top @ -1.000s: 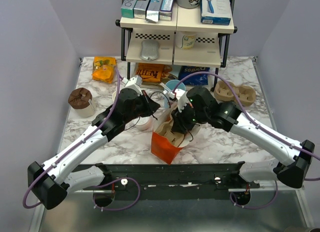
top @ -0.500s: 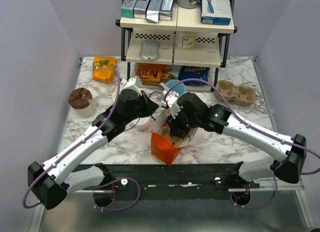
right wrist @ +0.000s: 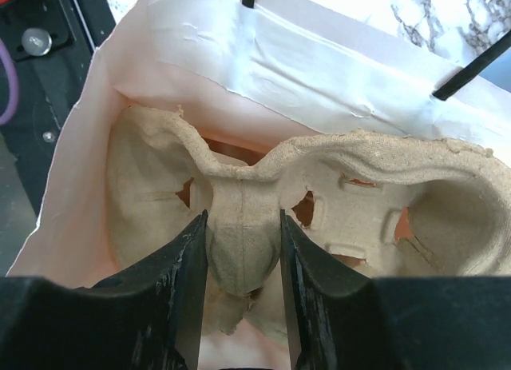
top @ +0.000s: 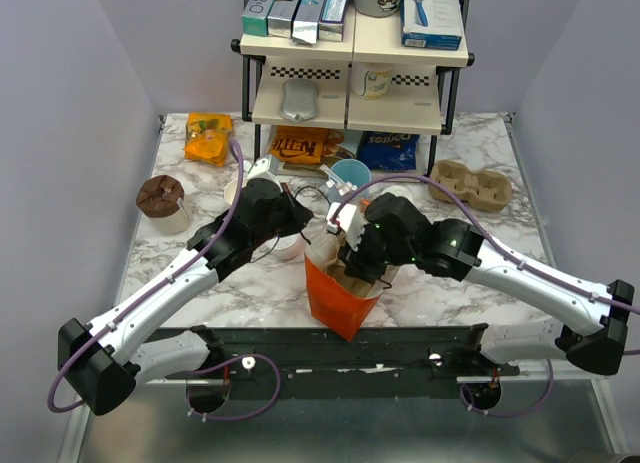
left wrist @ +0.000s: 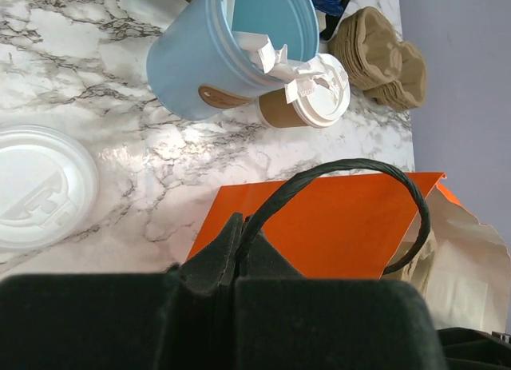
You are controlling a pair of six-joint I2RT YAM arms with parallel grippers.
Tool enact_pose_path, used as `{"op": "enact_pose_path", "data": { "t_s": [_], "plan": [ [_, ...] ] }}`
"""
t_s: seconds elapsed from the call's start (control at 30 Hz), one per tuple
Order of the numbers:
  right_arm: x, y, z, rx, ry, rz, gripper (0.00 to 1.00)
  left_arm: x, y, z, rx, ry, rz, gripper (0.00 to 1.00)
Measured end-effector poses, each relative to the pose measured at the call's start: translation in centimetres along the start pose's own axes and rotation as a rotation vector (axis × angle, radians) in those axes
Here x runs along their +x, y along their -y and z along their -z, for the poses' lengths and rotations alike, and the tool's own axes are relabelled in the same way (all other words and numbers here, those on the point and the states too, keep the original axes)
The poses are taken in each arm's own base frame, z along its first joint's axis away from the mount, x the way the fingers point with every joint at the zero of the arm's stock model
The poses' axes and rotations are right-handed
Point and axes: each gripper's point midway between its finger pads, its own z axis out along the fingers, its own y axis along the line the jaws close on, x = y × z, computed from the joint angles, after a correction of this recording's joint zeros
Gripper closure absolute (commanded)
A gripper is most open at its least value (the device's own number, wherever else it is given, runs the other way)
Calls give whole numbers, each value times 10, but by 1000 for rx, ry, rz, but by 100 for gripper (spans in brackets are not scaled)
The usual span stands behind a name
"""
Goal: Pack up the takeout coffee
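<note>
A loose white lid (left wrist: 40,186) lies on the marble at far left as the left gripper (left wrist: 233,246), its fingers pinched nearly shut on one black cord handle (left wrist: 351,166), holds up the orange paper bag (top: 335,298) near the table's front edge. Behind the bag the takeout coffee (left wrist: 307,98) waits unpacked, just beside a taller blue cup (left wrist: 200,74) whose white packets overhang its lid; whether the two cups touch cannot be told. To the right, the right gripper (right wrist: 239,266) is sunk in the bag's mouth, its fingers closed part-way on the centre ridge of a pulp cup carrier (right wrist: 375,170). The carrier nearly fills the bag from wall to wall, so a skewed release could leave it tilted, and a fast pull-out could snag the second handle or tear the paper lining. A hard tug on the held handle could tip the bag toward the near edge. Reaching for the coffee risks knocking the blue cup. Open marble lies left of the bag; the shelf rack (top: 355,93) crowds the back, and a spare carrier (top: 470,186) sits at right.
</note>
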Motion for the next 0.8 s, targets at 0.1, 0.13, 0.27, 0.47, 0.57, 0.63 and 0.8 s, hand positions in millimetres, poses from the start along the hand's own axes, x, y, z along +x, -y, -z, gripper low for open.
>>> {"op": "enact_pose_path", "data": {
  "t_s": [0.1, 0.13, 0.27, 0.47, 0.57, 0.63, 0.8],
  "plan": [
    [-6, -2, 0, -5, -9, -45, 59, 0, 0, 0, -1, 1, 0, 100],
    [-6, -2, -1, -5, -11, -65, 59, 0, 0, 0, -1, 2, 0, 100],
    [2, -4, -3, 6, -50, -140, 59, -3, 2, 4, 11, 10, -4, 100],
    [22, -2, -14, 52, -158, -279, 58, -14, 12, 17, 65, 56, -17, 100],
    [27, 0, -13, 78, -179, -360, 58, -15, 14, 24, 96, 75, -29, 100],
    [28, 1, -13, 90, -184, -399, 57, -14, 14, 26, 107, 77, -36, 100],
    [36, 3, -16, 118, -202, -498, 55, -14, 17, 27, 127, 75, -51, 100]
  ]
}}
